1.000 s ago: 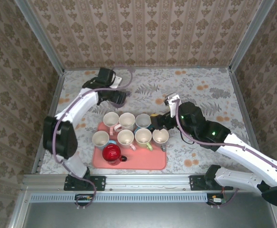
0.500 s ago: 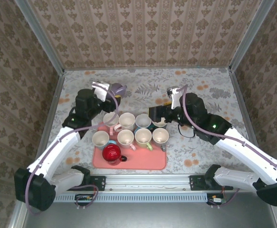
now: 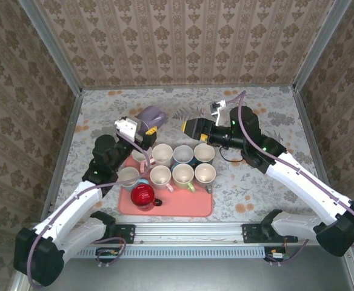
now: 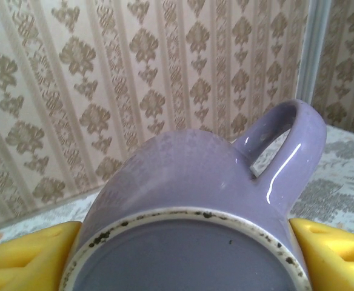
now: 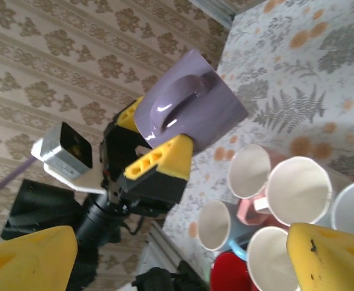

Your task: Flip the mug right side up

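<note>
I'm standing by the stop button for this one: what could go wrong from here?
The purple mug is pinched by its smooth sides in the left gripper, held in the air near the packed tray; a slip could drop it among the upright mugs. The open right gripper faces it; a misjudged approach could knock it loose.

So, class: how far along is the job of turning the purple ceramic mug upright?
Done: the purple ceramic mug is off the table, clamped in the left gripper. In hand: it hangs tilted, base towards that wrist, with the open right gripper facing it. Left: turning it rim-up and setting it down.
</note>
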`<move>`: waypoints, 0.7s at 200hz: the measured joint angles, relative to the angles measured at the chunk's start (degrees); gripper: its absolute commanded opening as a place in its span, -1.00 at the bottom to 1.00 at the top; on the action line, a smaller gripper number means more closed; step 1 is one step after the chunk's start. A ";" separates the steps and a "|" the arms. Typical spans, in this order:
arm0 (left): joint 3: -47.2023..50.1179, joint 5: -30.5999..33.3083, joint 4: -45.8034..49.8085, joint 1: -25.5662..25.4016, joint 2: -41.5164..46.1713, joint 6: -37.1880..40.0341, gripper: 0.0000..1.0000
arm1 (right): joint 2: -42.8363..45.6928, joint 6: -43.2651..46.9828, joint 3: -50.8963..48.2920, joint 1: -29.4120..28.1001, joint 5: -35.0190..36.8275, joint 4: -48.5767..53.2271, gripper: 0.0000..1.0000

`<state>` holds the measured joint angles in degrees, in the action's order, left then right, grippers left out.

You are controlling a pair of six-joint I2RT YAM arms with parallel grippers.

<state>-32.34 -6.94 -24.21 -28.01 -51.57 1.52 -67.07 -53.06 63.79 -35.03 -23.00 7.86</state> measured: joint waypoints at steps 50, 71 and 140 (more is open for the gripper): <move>3.17 -0.83 -7.32 -0.35 0.00 -0.39 -0.63 | -4.87 -11.02 -0.15 1.99 -5.44 -9.44 0.73; 3.91 -2.16 -9.99 -1.55 0.00 1.88 -0.61 | -8.37 -14.43 0.96 1.99 -7.04 -9.38 0.63; 5.40 -5.84 -12.44 -3.45 0.35 10.29 -0.61 | -17.16 -26.08 3.32 1.64 -11.32 -15.50 0.31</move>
<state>-26.94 -12.78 -36.64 -31.46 -51.22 11.81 -84.23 -79.13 67.11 -33.39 -34.33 -7.64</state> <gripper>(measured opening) 0.772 0.703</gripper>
